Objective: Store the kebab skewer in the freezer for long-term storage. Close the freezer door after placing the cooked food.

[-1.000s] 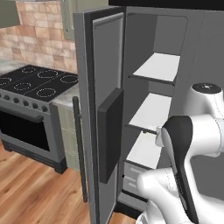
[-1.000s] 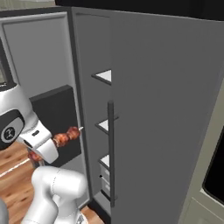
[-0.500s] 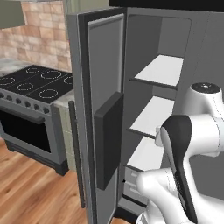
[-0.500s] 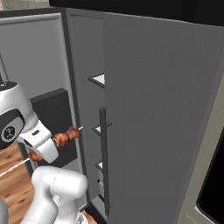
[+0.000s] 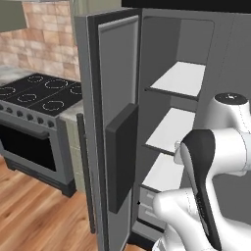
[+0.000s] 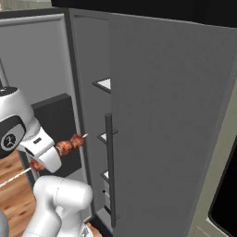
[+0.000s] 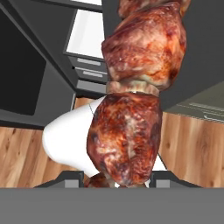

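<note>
Reddish-brown kebab skewer [image 6: 69, 144] stays pinched in the end effector [image 6: 44, 159]; the base has rolled nearer the open freezer [image 5: 171, 127], so shelving comes next.

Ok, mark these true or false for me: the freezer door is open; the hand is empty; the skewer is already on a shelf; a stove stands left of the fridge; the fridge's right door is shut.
1. The freezer door is open: true.
2. The hand is empty: false, it is shut on the skewer.
3. The skewer lies on a shelf: false, it is held outside the freezer.
4. A stove stands left of the fridge: true.
5. The right door is shut: true.
</note>
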